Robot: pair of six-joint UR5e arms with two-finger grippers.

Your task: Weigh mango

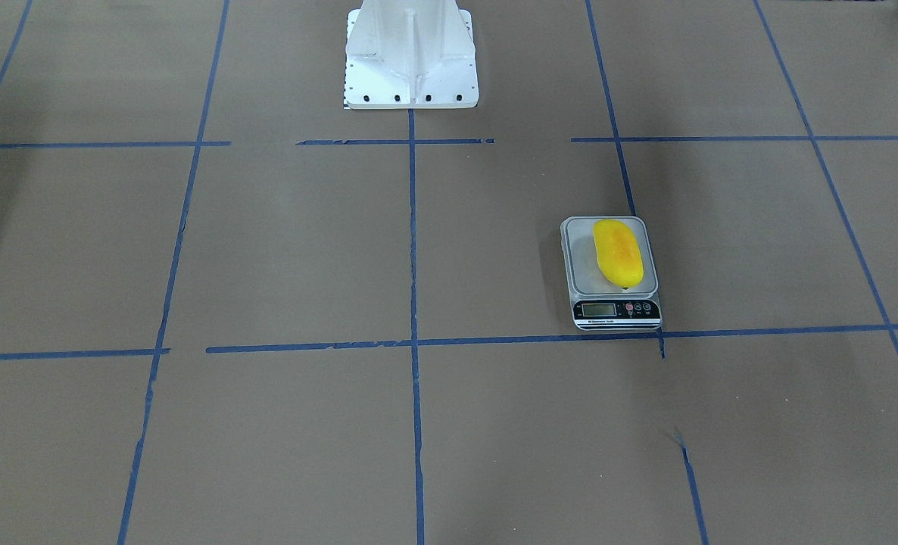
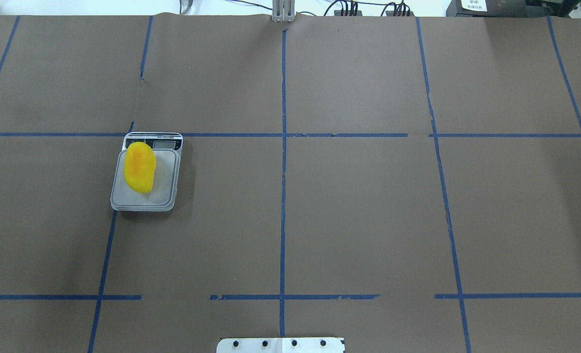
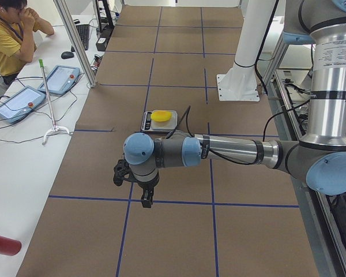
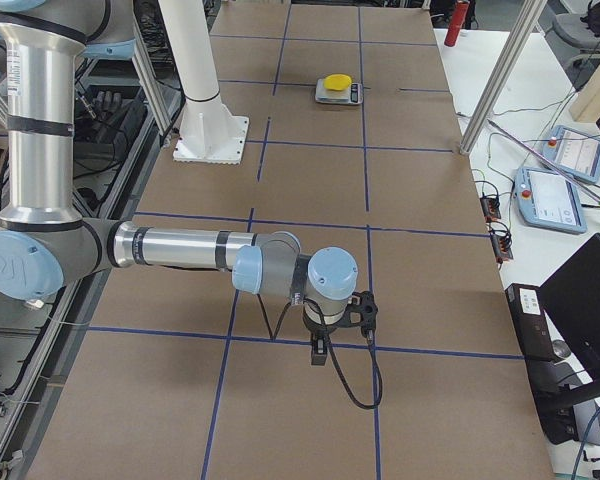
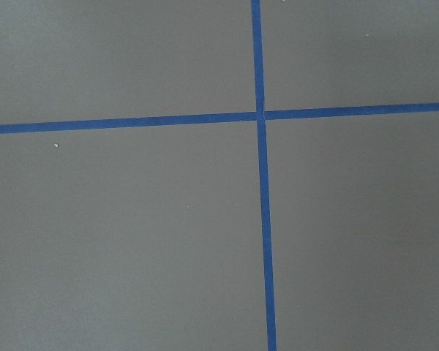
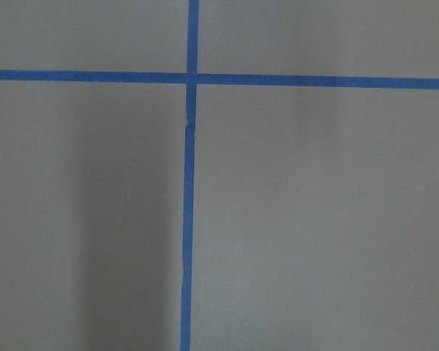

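Note:
The yellow mango (image 1: 618,252) lies lengthwise on the platform of a small grey digital scale (image 1: 581,265) on the robot's left half of the table. Both also show in the overhead view: the mango (image 2: 139,166) on the scale (image 2: 165,181). No gripper is near them. The left gripper (image 3: 146,199) shows only in the exterior left view, hovering above the table well short of the scale (image 3: 146,122). The right gripper (image 4: 320,352) shows only in the exterior right view, far from the mango (image 4: 335,82). I cannot tell whether either is open or shut. Both wrist views show only brown cover and blue tape.
The white robot base (image 1: 411,60) stands at the table's middle edge. Blue tape lines (image 2: 283,196) grid the brown cover. A side bench holds tablets (image 3: 57,79), a stand and a red bottle (image 3: 3,244), with an operator (image 3: 8,34) seated there.

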